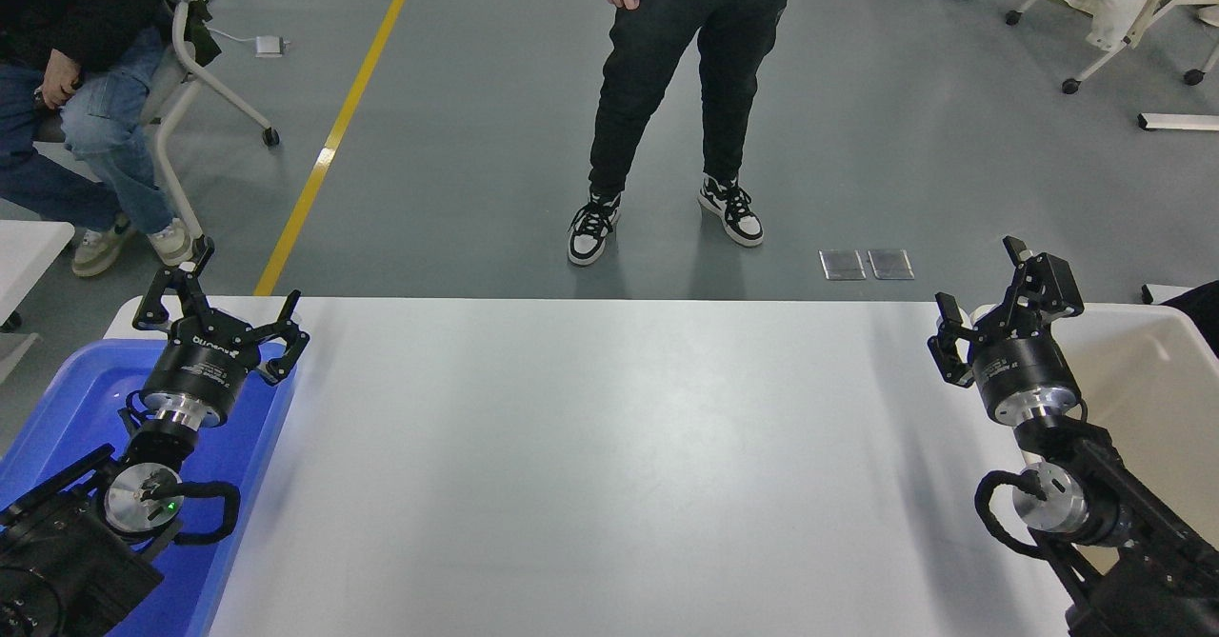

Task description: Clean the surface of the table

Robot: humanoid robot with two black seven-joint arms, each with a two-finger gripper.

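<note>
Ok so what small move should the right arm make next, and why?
Probably none beyond easing back to rest: the table shows nothing to pick up, the right gripper is open and holds nothing at the far right corner by the cream bin, and the left gripper sits parked over the blue tub.

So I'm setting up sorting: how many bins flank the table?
2. A blue bin at the table's left end, under the left gripper; a cream bin at its right end, beside the right gripper.

The table surface (609,466) lies open between the blue tub (67,399) and the cream bin (1157,370) flanking its ends.
</note>
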